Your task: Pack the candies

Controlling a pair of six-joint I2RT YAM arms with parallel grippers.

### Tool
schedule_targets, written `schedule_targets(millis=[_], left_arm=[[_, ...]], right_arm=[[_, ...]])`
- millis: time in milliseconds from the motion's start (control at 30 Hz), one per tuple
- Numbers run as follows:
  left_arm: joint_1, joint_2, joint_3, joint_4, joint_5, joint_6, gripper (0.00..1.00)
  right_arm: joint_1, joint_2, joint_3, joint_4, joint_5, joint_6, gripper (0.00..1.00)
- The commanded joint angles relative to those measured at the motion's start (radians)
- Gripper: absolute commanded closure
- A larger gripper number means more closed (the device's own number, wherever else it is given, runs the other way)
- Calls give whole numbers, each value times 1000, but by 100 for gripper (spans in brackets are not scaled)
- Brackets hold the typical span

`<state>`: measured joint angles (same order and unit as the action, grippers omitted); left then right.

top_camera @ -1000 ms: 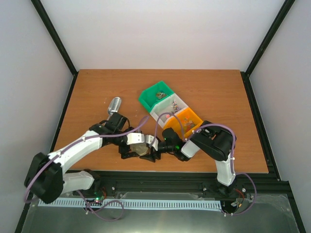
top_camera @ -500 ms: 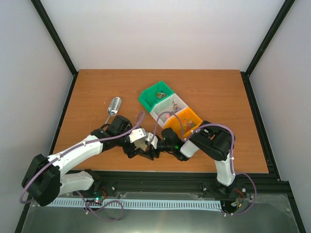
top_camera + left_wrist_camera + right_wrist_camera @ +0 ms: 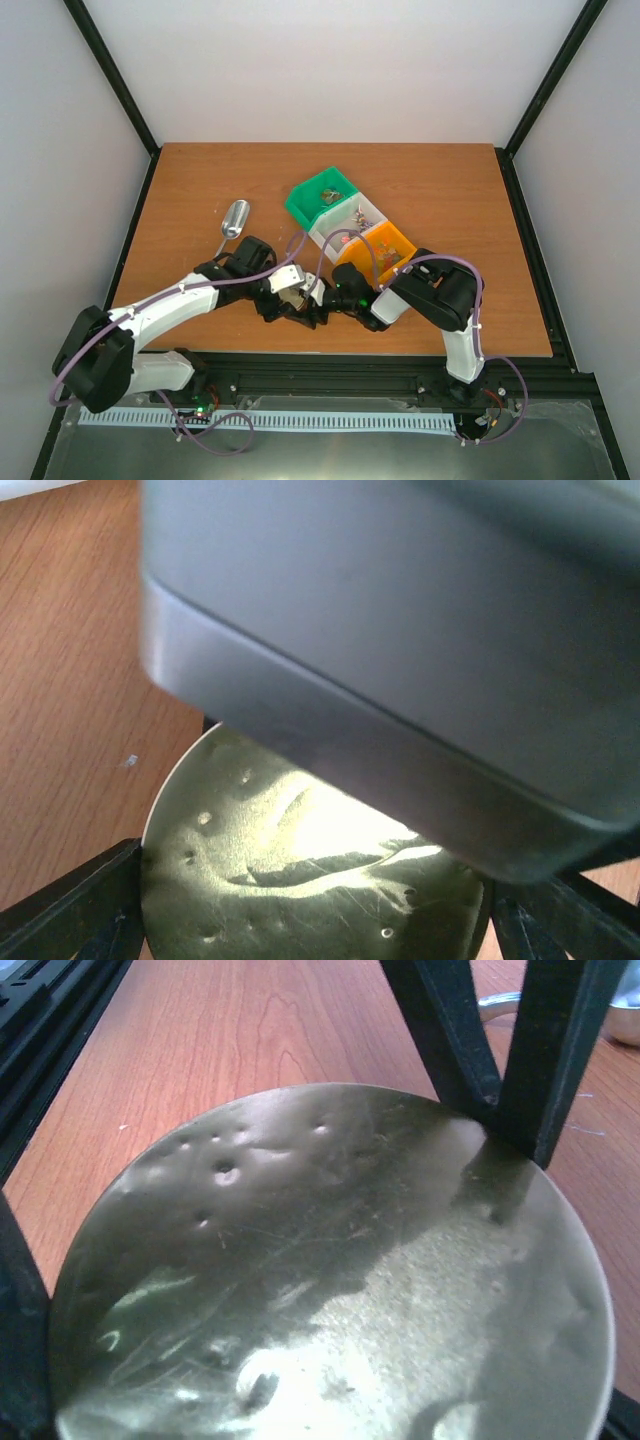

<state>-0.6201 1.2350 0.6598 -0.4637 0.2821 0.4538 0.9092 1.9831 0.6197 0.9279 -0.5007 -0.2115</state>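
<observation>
A small jar's dented gold lid fills the left wrist view (image 3: 300,880) and the right wrist view (image 3: 330,1280). My left gripper (image 3: 310,930) straddles it, its dark fingers (image 3: 70,905) against the lid's sides. My right gripper (image 3: 330,1400) also closes around it, its fingers (image 3: 15,1340) at the lid's edge. In the top view the two grippers, left (image 3: 288,305) and right (image 3: 318,300), meet near the table's front and partly hide the jar. Tiny candies (image 3: 352,228) lie in the bins. The left gripper's fingers (image 3: 545,1060) show in the right wrist view.
A green bin (image 3: 308,205), a white bin (image 3: 330,237) and an orange bin (image 3: 372,237) stand in a diagonal row right behind the grippers. A metal scoop (image 3: 236,217) lies on the table to the left, also in the right wrist view (image 3: 625,1020).
My left wrist has turned and shifted right over the jar, which showed between the fingers a second ago and is now partly covered. The scoop is uncovered. The right arm has hardly moved.
</observation>
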Motion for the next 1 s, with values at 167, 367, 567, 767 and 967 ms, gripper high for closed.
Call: schedule_targets(millis=[167,367,567,767,967], left_arm=[[23,68,67,-216,213,475,14],[28,162,156,-292,226,701,11],[39,95,160,-218,232,461,1],[38,-70,48,-138,165,237,0],[6,-57,29,-78,21,-20,0]], right_arm=[[-2,-9,-53,-120,-138,-157,52],[-10,-9,-42,-149,-163,-172,53],[-12,-1,-34,-127,-124,-116,53],[-12,9,-36,-95,-62,-68,53],[-12,27,-21,-75,1,-17,53]])
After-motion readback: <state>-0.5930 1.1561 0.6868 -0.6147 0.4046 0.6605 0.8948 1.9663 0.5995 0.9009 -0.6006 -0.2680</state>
